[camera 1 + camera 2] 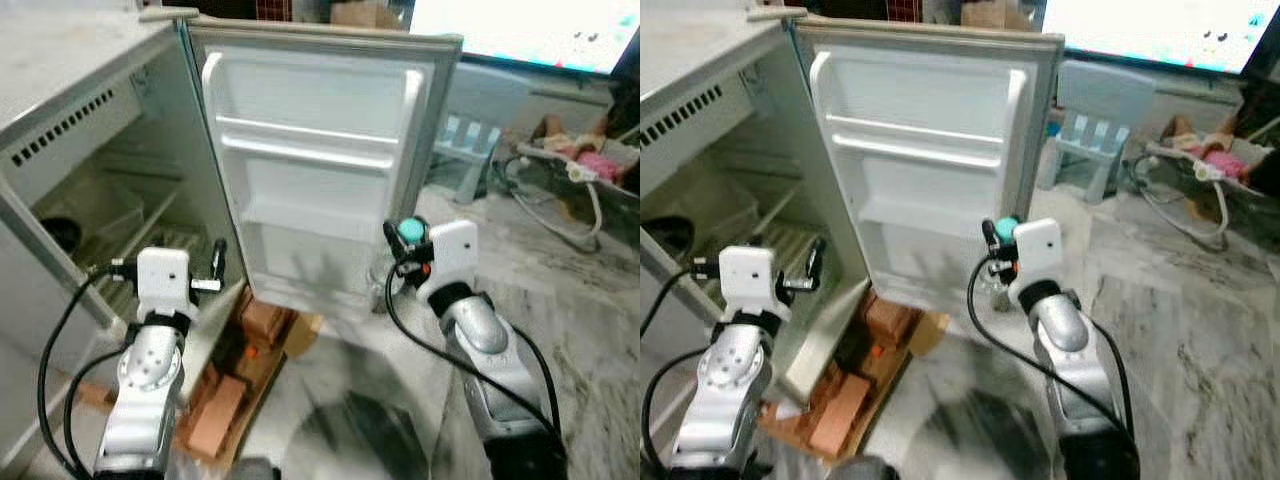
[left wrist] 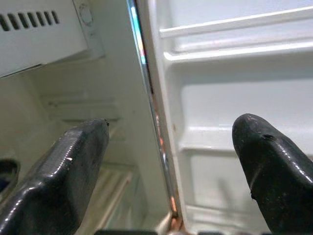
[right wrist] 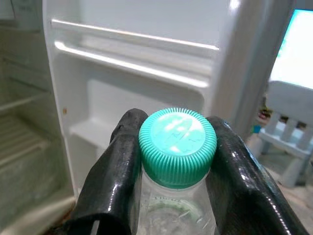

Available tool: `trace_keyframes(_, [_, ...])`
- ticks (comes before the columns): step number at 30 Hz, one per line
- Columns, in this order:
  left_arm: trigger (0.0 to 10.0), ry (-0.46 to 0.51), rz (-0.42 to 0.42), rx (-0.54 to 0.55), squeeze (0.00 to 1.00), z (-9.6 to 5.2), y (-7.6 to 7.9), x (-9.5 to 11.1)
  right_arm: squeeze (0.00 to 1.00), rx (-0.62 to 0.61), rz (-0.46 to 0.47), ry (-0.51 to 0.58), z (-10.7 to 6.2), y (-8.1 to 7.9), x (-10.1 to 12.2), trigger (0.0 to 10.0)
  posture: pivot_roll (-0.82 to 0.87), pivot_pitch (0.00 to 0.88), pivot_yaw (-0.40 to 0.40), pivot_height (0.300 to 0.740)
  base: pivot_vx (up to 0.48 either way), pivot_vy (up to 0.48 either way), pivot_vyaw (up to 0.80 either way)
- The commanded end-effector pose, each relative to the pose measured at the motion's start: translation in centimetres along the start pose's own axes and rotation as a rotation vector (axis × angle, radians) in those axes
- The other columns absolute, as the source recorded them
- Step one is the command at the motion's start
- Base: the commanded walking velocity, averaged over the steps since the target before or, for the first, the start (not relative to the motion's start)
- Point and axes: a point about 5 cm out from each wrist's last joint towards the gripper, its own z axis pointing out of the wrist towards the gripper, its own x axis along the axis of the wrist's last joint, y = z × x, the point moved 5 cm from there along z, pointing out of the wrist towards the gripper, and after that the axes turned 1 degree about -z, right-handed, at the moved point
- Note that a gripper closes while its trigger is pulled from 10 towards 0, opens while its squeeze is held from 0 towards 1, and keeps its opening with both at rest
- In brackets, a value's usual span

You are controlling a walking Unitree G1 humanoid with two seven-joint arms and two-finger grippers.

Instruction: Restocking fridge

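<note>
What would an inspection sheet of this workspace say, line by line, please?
Surface: marble floor.
Job's things: fridge with door open, door shelves bare; bottle with green cap.
Clutter: bricks under the fridge.
Grippers: right gripper shut on bottle before the door; left gripper open, at the fridge opening.
Cables: black cables along both arms.
Surroundings: small chair, screen.

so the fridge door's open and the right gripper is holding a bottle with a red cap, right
Not quite: the cap is teal green, not red. The right wrist view shows the right gripper shut on the clear bottle just under its green cap. The rest holds: the fridge door stands open in front of it.
</note>
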Motion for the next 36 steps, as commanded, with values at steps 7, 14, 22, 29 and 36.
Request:
trace_keyframes(7, [10.0,0.000,0.011,0.029,0.00,-0.1,-0.8,0.0,0.00,0.034,0.003,0.043,0.4,-1.0,1.2,10.0,0.11,0.005,-0.022,0.740,0.159,0.106,0.00])
trace_keyframes(14, [10.0,0.000,0.010,0.025,0.00,0.0,-0.7,0.0,0.00,0.044,0.012,0.033,0.4,-1.2,1.0,10.0,0.11,0.006,-0.022,0.740,0.000,0.000,0.00])
trace_keyframes(22, [10.0,-0.002,0.008,0.045,0.00,0.1,-0.9,0.1,0.00,0.056,0.017,0.023,0.3,-1.3,0.8,10.0,0.11,0.021,-0.026,0.740,0.000,0.000,0.00])
trace_keyframes(29, [10.0,-0.008,0.012,0.045,0.00,-0.1,-0.9,-0.1,0.00,0.062,0.022,0.016,0.2,-1.6,0.5,10.0,0.11,0.022,-0.025,0.740,0.000,0.000,0.00])
trace_keyframes(36, [10.0,-0.009,0.016,0.049,0.00,0.1,-1.0,-0.1,0.00,0.065,0.022,0.012,0.2,-1.6,0.4,10.0,0.11,0.023,-0.024,0.704,0.000,0.000,0.00])
